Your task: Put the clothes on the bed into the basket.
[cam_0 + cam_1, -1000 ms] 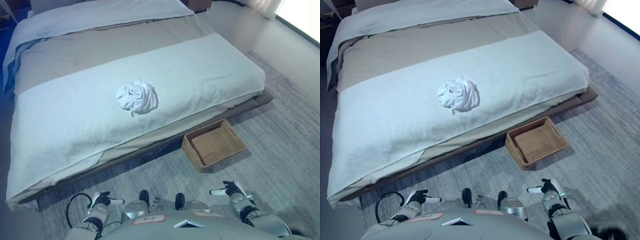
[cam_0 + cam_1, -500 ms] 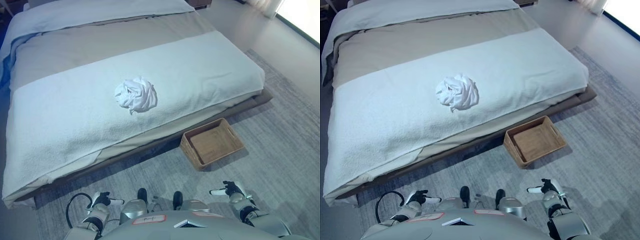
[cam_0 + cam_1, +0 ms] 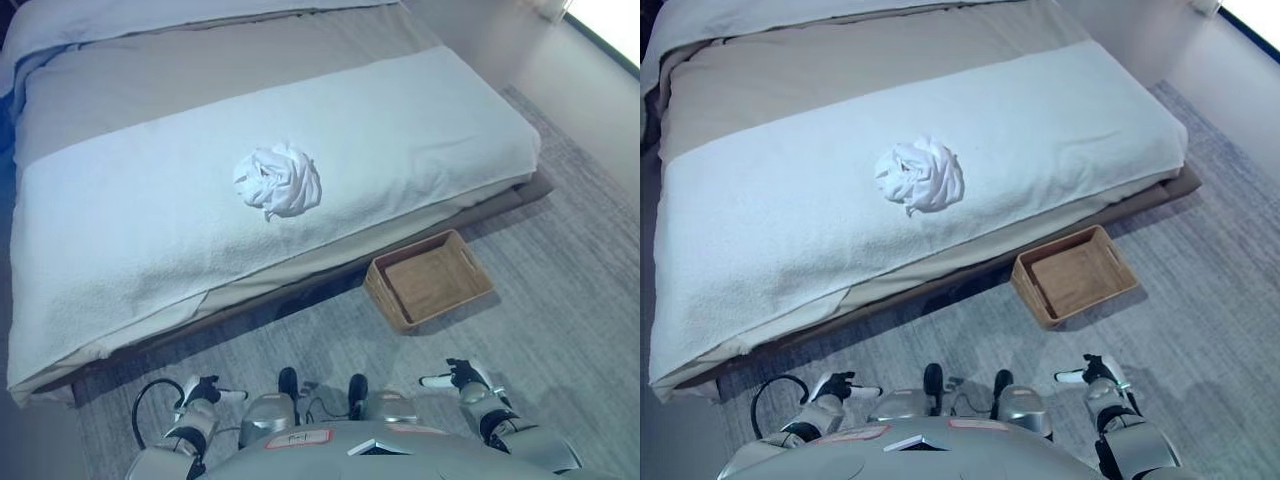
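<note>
A bed is seen covered by a pale blanket, with a crumpled white garment lain near its middle. An empty wicker basket is set on the grey carpet beside the bed's near edge. The left robot hand and right robot hand are held low, fingers relaxed, nothing gripped.

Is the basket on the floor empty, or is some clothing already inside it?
Empty. The basket shows only its bare woven bottom, and the white clothes lie bunched on the bed.

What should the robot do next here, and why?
Probably step toward the bed and reach a robot hand for the crumpled white clothes: they lie mid-bed, both hands (left, right) hang low and empty, and the basket holds nothing.
</note>
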You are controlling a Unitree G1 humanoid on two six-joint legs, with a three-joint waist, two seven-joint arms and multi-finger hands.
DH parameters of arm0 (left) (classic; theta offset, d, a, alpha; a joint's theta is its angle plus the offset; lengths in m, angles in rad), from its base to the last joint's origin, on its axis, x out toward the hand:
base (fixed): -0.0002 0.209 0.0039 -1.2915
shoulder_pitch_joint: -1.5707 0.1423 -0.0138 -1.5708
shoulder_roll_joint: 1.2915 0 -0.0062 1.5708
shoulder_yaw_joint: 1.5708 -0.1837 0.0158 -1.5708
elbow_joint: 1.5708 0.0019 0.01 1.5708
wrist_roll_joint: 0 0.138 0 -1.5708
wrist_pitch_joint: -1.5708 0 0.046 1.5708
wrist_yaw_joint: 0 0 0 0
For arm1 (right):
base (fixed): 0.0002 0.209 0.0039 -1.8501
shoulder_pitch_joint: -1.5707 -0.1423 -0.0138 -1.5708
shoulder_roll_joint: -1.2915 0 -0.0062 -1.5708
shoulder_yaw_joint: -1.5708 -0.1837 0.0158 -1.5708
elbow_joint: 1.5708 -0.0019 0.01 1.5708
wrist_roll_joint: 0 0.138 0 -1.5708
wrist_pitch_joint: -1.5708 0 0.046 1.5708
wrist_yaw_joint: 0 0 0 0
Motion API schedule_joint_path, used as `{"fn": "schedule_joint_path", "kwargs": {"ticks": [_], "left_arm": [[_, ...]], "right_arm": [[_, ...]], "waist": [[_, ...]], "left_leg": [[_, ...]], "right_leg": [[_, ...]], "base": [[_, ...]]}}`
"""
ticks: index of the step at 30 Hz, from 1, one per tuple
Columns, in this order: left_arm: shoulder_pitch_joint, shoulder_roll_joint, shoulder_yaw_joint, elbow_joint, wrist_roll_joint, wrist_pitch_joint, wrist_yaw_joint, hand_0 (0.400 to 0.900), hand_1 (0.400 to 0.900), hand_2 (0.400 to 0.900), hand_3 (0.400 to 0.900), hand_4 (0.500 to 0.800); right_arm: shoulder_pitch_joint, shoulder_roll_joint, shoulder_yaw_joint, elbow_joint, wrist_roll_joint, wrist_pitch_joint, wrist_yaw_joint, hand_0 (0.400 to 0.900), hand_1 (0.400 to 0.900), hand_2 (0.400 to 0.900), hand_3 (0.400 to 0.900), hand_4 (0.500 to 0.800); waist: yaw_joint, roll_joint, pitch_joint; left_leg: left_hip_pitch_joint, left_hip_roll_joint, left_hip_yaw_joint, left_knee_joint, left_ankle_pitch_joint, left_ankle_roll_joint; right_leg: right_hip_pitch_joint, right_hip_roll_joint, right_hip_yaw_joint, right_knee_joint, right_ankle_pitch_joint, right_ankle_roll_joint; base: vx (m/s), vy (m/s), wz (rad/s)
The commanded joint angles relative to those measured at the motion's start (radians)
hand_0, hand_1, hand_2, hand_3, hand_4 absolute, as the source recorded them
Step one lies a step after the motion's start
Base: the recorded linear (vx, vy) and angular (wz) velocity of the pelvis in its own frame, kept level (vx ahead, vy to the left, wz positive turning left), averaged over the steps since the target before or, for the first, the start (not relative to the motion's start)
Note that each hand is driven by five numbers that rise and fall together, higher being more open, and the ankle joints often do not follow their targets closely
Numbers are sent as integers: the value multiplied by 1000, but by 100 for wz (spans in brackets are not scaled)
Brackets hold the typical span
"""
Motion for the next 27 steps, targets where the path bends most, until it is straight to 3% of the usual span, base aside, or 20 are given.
{"fn": "schedule_joint_path", "kwargs": {"ticks": [1, 4, 6, 8, 12, 14, 15, 17, 18, 19, 20, 23, 25, 27], "left_arm": [[-33, 75, 5, 4, 8, 2, 34, 900, 900, 900, 900, 800], [-51, 76, -8, 14, 19, 3, 29, 900, 900, 900, 900, 800], [-60, 73, -9, 23, 31, 2, 26, 900, 900, 900, 900, 800], [-67, 71, -12, 24, 44, 1, 20, 900, 900, 900, 900, 800], [-66, 54, -31, 17, 60, 1, 11, 900, 900, 900, 900, 800], [-63, 41, -37, 11, 53, -1, 14, 900, 900, 900, 900, 800], [-65, 38, -43, 1, 53, -4, 12, 900, 900, 900, 900, 800], [-67, 39, -51, -21, 46, -6, 12, 900, 900, 900, 900, 800], [-69, 42, -50, -23, 40, -4, 17, 900, 900, 900, 900, 800], [-71, 42, -49, -17, 32, -4, 24, 900, 900, 900, 900, 800], [-66, 43, -45, -8, 27, -3, 31, 900, 900, 900, 900, 800], [-35, 47, -30, 20, 21, 4, 44, 900, 900, 900, 900, 800], [-20, 49, -25, 34, 19, 7, 49, 900, 900, 900, 900, 800], [-15, 50, -23, 50, 21, 11, 56, 900, 900, 900, 900, 800]], "right_arm": [[-33, -22, -24, 5, 29, -10, -29, 900, 900, 900, 900, 800], [-25, -28, -38, 10, 42, -9, -34, 900, 900, 900, 900, 800], [-20, -27, -42, 9, 45, -12, -36, 900, 900, 900, 900, 800], [-16, -29, -45, 7, 48, -13, -36, 900, 900, 900, 900, 800], [15, -41, -50, 5, 60, -20, -31, 900, 900, 900, 900, 800], [14, -47, -49, 4, 62, -20, -32, 900, 900, 900, 900, 800], [11, -50, -46, 2, 62, -22, -30, 900, 900, 900, 900, 800], [2, -57, -34, -7, 57, -21, -26, 900, 900, 900, 900, 800], [-8, -61, -30, -11, 57, -18, -28, 900, 900, 900, 900, 800], [-21, -62, -23, -16, 58, -17, -31, 900, 900, 900, 900, 800], [-34, -61, -15, -26, 56, -18, -34, 900, 900, 900, 900, 800], [-64, -51, 12, -52, 58, -22, -46, 900, 900, 900, 900, 800], [-67, -47, 20, -63, 63, -30, -51, 900, 900, 900, 900, 800], [-75, -48, 24, -83, 71, -38, -54, 900, 900, 900, 900, 800]], "waist": [[-11, 3, 27], [-35, -4, 19], [-53, -22, 9], [-69, -28, 1], [-108, -3, -39], [-111, 24, -49], [-112, 33, -46], [-100, 22, -23], [-83, 7, -7], [-66, -1, 7], [-53, -15, 12], [0, -59, 30], [15, -76, 27], [15, -69, 13]], "left_leg": [[101, -106, -11, -9, -74, 31], [155, -115, -47, -18, -98, 19], [214, -136, -65, -21, -133, 7], [256, -143, -83, -21, -151, -5], [318, -132, -108, 7, -157, -29], [285, -126, -98, 143, -100, -62], [236, -132, -78, 287, -38, -110], [75, -136, -47, 624, 66, -187], [8, -157, -48, 733, 80, -194], [-39, -162, -35, 827, 67, -178], [-84, -138, -15, 863, 48, -146], [-194, -62, 10, 730, -48, -48], [-208, -29, 6, 544, -43, -32], [-194, 13, -15, 258, 28, -55]], "right_leg": [[-153, 41, 74, 172, -27, -12], [-173, 62, 43, -25, 15, 11], [-178, 106, 25, -253, 97, 47], [-176, 132, 8, -356, 137, 59], [-132, 182, 68, -341, 133, 17], [-105, 196, 63, -334, 126, 0], [-73, 198, 60, -343, 116, -11], [3, 186, 69, -363, 94, -35], [39, 175, 80, -380, 83, -45], [69, 169, 90, -390, 77, -55], [90, 162, 97, -390, 65, -64], [138, 142, 137, -358, 25, -78], [161, 137, 158, -347, -7, -76], [186, 137, 166, -353, -35, -68]], "base": [[209, 33, 80], [316, 4, 59], [427, -32, 39], [427, -23, 33], [501, -55, 29], [434, -44, 17], [403, -48, 28], [333, -91, 15], [280, -110, -18], [294, -129, -32], [304, -141, -39], [309, -95, -58], [346, -5, -28], [391, 88, -8]]}}
